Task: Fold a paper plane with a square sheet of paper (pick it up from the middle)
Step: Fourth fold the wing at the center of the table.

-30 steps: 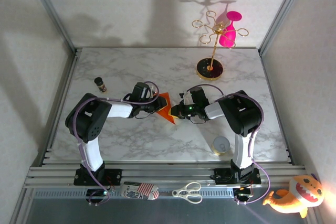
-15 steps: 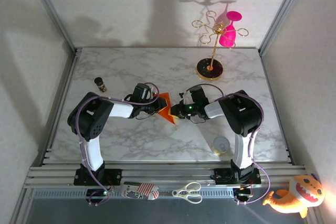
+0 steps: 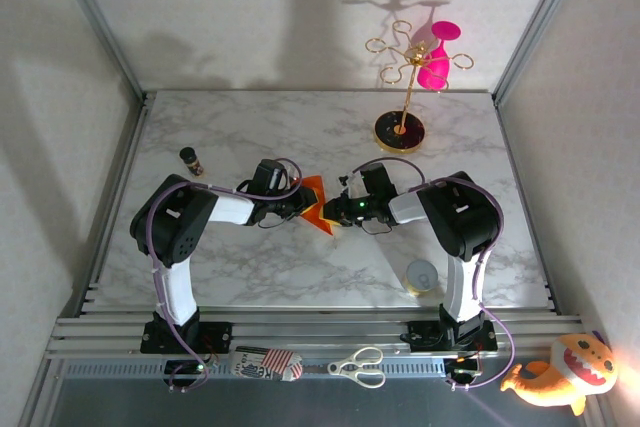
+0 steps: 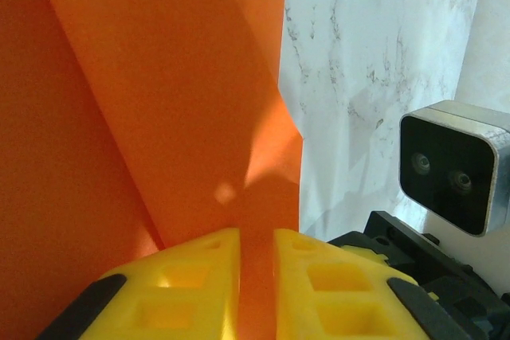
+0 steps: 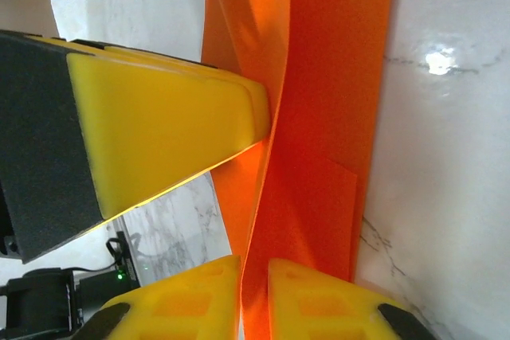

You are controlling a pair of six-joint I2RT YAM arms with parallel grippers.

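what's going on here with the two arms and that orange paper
Both arms meet at the middle of the table over a partly folded orange paper. The left gripper's fingers stand slightly apart over it. The paper also runs between the fingers of the right gripper, but whether they clamp it is unclear. It is creased, not yet a plane.

The place is a robotics lab test cell. A left arm (image 3: 170,232) and a right arm (image 3: 460,217) are bolted to slotted aluminium rails (image 3: 300,332) at the near edge of a marble-look counter (image 3: 250,257), and purple cables (image 3: 146,227) loop along them. Metal posts (image 3: 100,22) and plain white panels (image 3: 250,17) box the space in. Unrelated props lie about: a gold stand (image 3: 404,97) with a pink glass (image 3: 436,65), a small bottle (image 3: 191,161), a tin can (image 3: 422,276), scissors (image 3: 358,367) and a plush toy (image 3: 565,375). A camera (image 4: 454,166) rides on one wrist.
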